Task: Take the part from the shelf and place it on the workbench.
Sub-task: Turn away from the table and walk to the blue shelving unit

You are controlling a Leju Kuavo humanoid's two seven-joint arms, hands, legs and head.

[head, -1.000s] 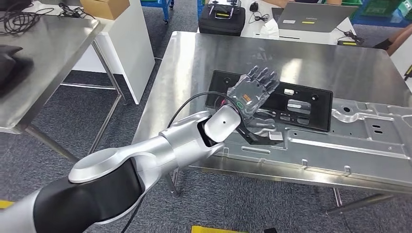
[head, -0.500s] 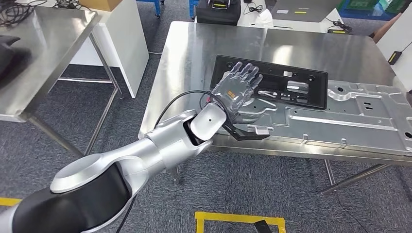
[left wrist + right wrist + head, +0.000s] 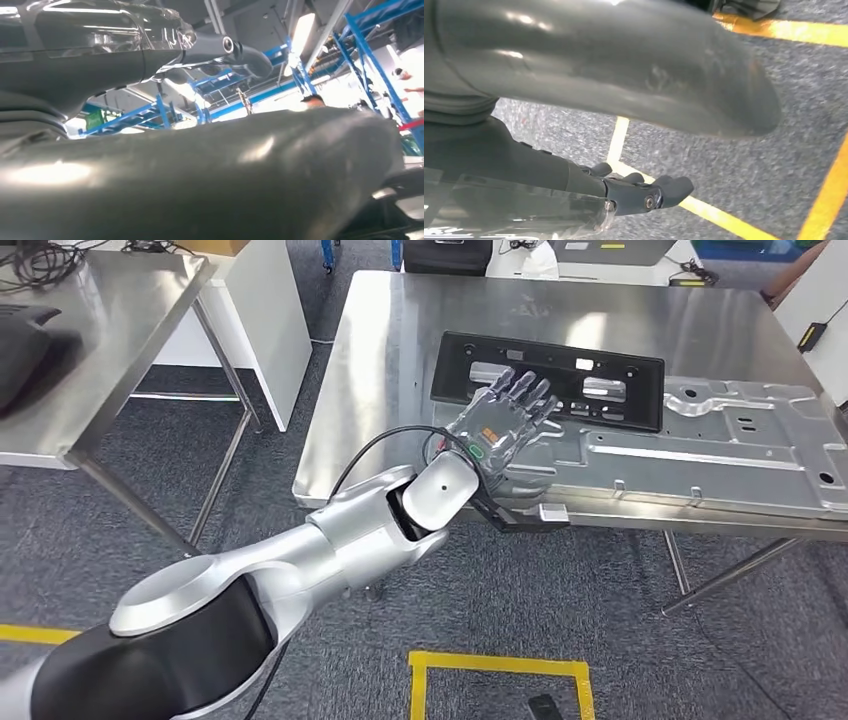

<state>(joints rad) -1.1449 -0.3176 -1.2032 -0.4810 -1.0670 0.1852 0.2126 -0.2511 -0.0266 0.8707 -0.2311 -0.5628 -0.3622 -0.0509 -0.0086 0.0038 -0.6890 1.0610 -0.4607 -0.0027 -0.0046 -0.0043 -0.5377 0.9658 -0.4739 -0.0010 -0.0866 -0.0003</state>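
Lying on workbench [image 3: 400, 370], black part [image 3: 560, 390] just beyond empty, spread left hand [image 3: 497, 428]

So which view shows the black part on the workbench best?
The head view: the black part lies flat on the workbench, with the left hand over its near edge. The left wrist view looks up toward the ceiling; the right wrist view faces the floor.

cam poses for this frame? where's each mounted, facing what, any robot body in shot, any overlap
Head: high on the body, looking down at the steel workbench with black part; left arm and left hand show.
Left wrist: behind the left hand, facing blue racking.
Right wrist: behind the right hand, facing floor tape.
Shared: left hand; tape.
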